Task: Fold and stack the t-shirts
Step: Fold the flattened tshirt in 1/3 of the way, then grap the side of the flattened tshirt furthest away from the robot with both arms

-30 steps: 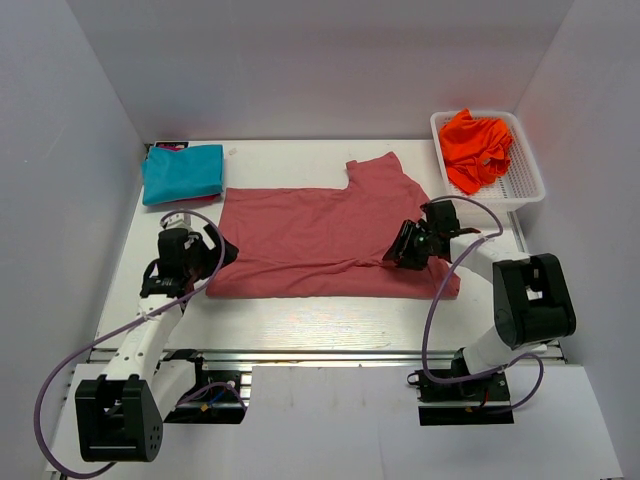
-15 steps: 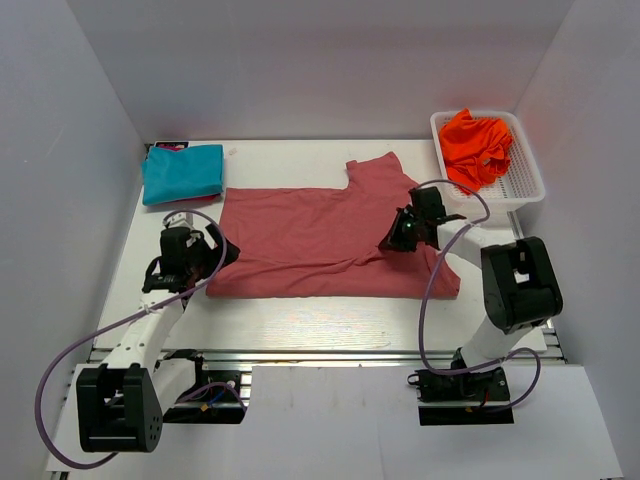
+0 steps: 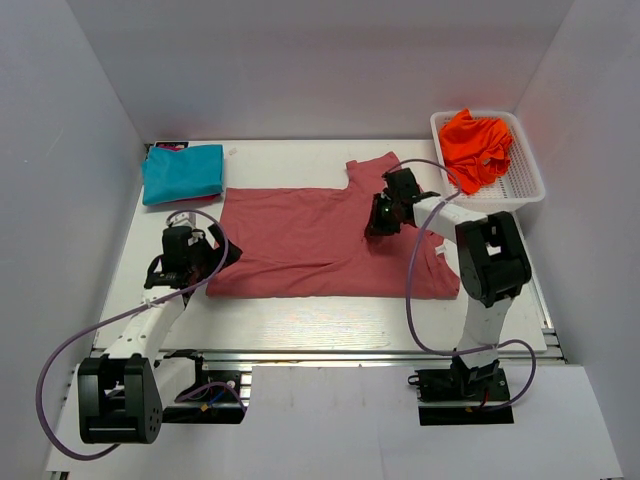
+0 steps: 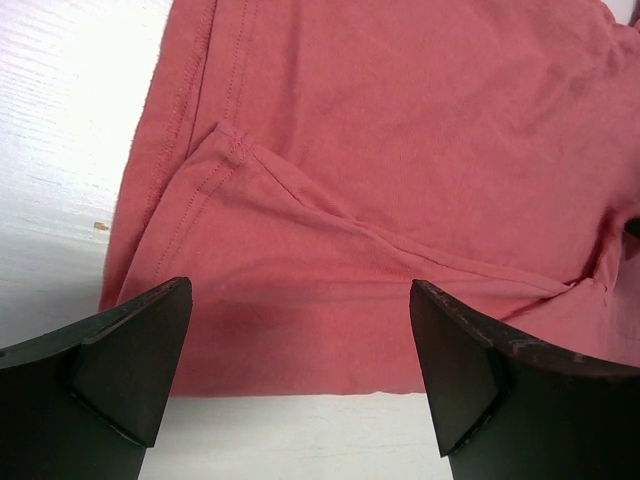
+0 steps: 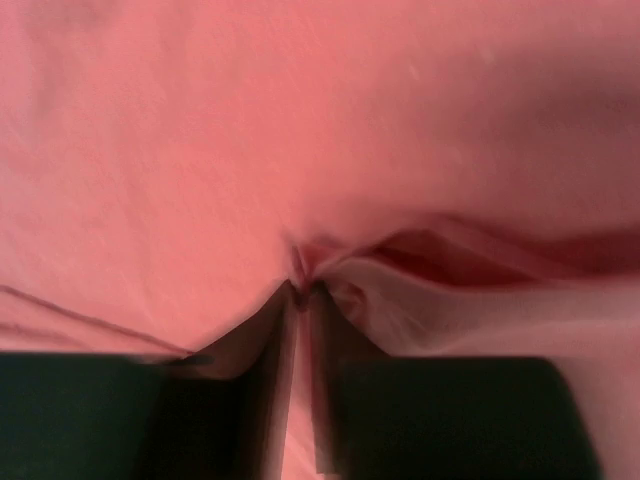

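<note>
Red shirt [image 3: 300, 235]: soft, thin, dusty-red cloth. It lies spread mostly flat across the middle of the tabletop [image 3: 320, 315]. Stitched hems run along its edges, and a long crease crosses it near the left side. One short sleeve sticks out at the far side.
Teal shirt [image 3: 182, 172]: soft cloth, folded into a neat flat block. It sits at the far left corner, just beside the red shirt.
Orange shirt [image 3: 475, 145]: bright, soft cloth, bunched up in a lumpy heap.
Basket [image 3: 528, 185]: white plastic full of small holes. It is shaped like a box with a rim and sits at the far right corner.
Tabletop: white, hard and smooth.
Count: at least four shirts, one basket, two end effectors.
In the basket: the orange shirt, lying in the far part.
Left end effector [image 4: 300, 295]: dark and wedge-shaped, spread wide, with nothing in it. It is over the near left edge of the red shirt.
Right end effector [image 5: 302, 292]: squeezed tight on a small ridge of red cloth, at the far right part of the red shirt near the sleeve.
</note>
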Action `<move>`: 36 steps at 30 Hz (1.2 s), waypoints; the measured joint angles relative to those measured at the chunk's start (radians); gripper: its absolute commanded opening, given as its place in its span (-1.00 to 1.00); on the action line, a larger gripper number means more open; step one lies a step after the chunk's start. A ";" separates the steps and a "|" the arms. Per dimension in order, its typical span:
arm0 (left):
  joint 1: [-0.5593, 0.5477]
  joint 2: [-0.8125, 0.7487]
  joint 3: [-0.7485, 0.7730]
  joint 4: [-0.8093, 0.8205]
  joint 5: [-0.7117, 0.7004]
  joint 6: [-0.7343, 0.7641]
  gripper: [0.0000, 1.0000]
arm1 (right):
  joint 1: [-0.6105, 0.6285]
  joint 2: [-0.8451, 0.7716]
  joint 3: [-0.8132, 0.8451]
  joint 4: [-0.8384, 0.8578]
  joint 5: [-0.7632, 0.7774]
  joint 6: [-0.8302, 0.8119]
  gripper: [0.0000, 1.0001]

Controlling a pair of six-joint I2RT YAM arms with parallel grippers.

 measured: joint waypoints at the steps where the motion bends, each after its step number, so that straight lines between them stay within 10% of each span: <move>1: 0.000 0.001 0.000 0.000 0.004 0.000 1.00 | 0.005 0.015 0.024 -0.005 0.006 -0.012 -0.10; 7: 0.000 0.007 0.000 0.008 0.021 0.003 1.00 | 0.018 0.039 0.090 -0.013 0.032 -0.037 0.78; 21: 0.000 0.300 0.301 0.064 -0.003 0.074 1.00 | -0.011 0.025 0.243 -0.061 0.166 -0.096 0.79; 36: -0.001 0.967 0.805 0.081 -0.097 0.140 0.72 | -0.098 0.457 0.786 -0.043 0.275 -0.177 0.79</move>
